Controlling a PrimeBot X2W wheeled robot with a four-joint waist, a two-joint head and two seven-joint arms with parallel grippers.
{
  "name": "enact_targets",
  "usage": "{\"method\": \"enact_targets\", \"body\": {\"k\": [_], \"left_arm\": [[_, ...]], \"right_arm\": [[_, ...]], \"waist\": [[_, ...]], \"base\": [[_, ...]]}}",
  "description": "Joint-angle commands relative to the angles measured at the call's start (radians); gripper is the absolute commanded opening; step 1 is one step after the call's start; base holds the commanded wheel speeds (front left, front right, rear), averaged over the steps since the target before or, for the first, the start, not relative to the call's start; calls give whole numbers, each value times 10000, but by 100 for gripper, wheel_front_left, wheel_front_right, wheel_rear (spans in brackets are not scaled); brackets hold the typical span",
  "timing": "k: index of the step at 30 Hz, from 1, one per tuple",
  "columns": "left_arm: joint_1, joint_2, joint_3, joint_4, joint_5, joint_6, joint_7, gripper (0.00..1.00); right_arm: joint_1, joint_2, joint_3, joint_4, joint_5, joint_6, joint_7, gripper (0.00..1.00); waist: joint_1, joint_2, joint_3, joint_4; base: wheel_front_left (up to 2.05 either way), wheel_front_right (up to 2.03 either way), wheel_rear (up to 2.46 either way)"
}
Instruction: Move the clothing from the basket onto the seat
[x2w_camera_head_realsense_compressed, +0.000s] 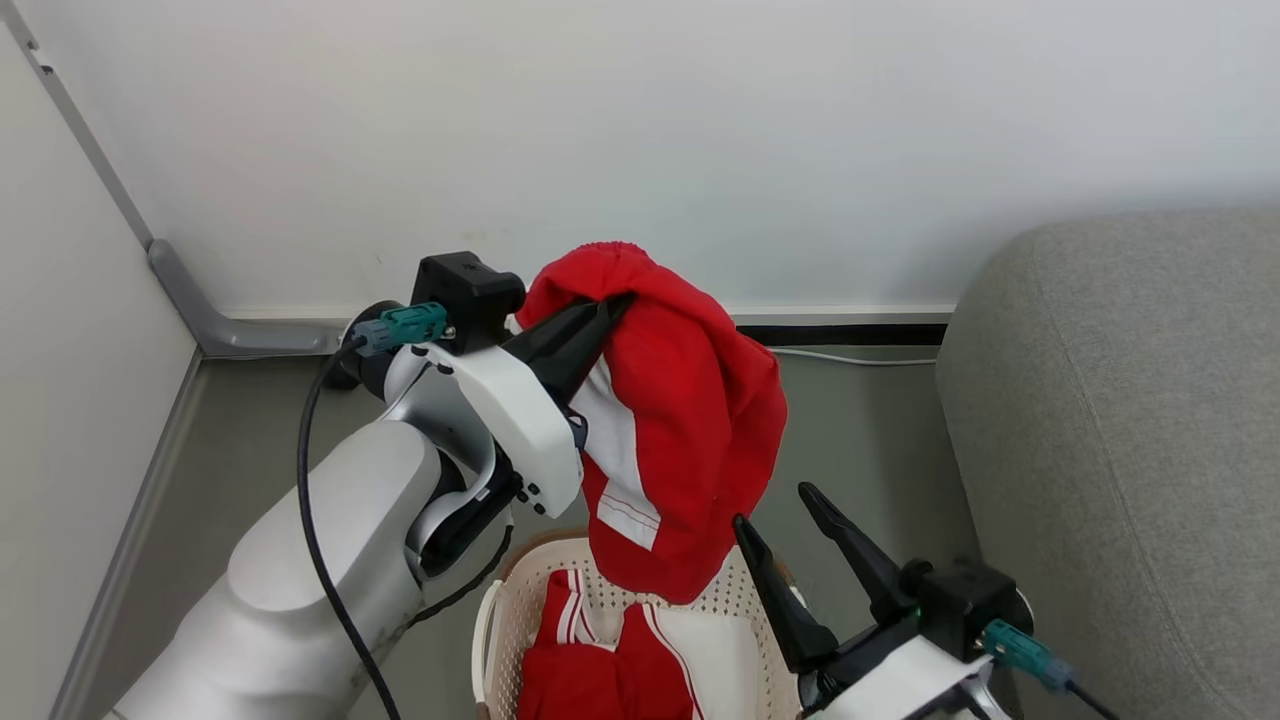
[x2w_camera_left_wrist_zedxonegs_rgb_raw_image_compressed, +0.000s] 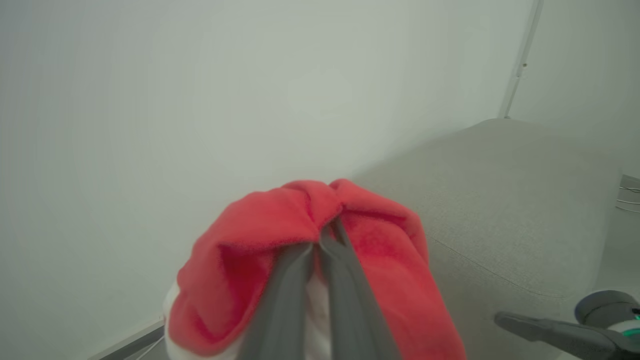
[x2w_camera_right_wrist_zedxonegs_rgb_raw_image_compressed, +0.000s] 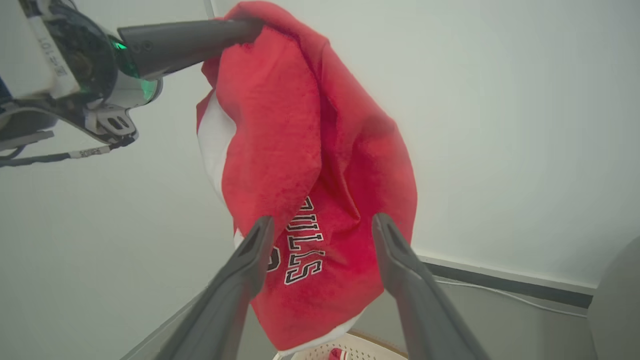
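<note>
Ok so nearest to the camera, the right gripper (x2w_camera_head_realsense_compressed: 772, 505) is hovering at the lower right with its two long dark fingers spread wide apart. It's gripping nothing and pointing up toward the hanging cloth. Just beside it, the cream-white perforated plastic laundry basket (x2w_camera_head_realsense_compressed: 512, 612) is sitting on the grey floor (x2w_camera_head_realsense_compressed: 860, 430), with red-and-white striped clothing (x2w_camera_head_realsense_compressed: 600, 680) lying bunched up inside. Right above the basket, a soft red sports garment with white panels (x2w_camera_head_realsense_compressed: 690, 420) is dangling in the air, its lower edge hanging just over the rim. The right wrist view is also catching some white outlined lettering on it. The left gripper (x2w_camera_head_realsense_compressed: 625, 297) is holding it up, fingers pinched together on a fold at the top of the red fabric. Over on the right, the large grey fabric-upholstered couch (x2w_camera_head_realsense_compressed: 1120, 420) is sitting near the basket, and the garment is hanging clear of it. Behind it all, a plain white wall (x2w_camera_head_realsense_compressed: 700, 120) is running across the back.
</note>
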Motion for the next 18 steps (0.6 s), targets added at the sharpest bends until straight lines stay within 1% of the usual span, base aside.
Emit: {"method": "enact_targets", "body": {"k": [1,6,9,12,18], "left_arm": [[-674,180,342,-187,24,18,-98,0],[-734,-7,145,-223,37,5,-85,0],[-790,-117,22,-258,35,-4,-56,0],[-846,-188,-69,-291,11,-13,-35,0],[-927,-257,-195,-371,-26,-25,-29,0]], "right_arm": [[-554,19,285,-81,226,39,-61,100],[-1410,19,880,851,1555,39,-61,100],[-1921,19,1300,1355,2143,39,-61,100],[-2430,19,1773,1769,2517,39,-61,100],[-3283,19,2331,2331,3144,39,-61,100]], "waist": [[0,0,5,54],[0,0,29,304],[0,0,48,460],[0,0,69,569],[0,0,122,700]], "base": [[0,0,0],[0,0,0],[0,0,0],[0,0,0],[0,0,0]]}}
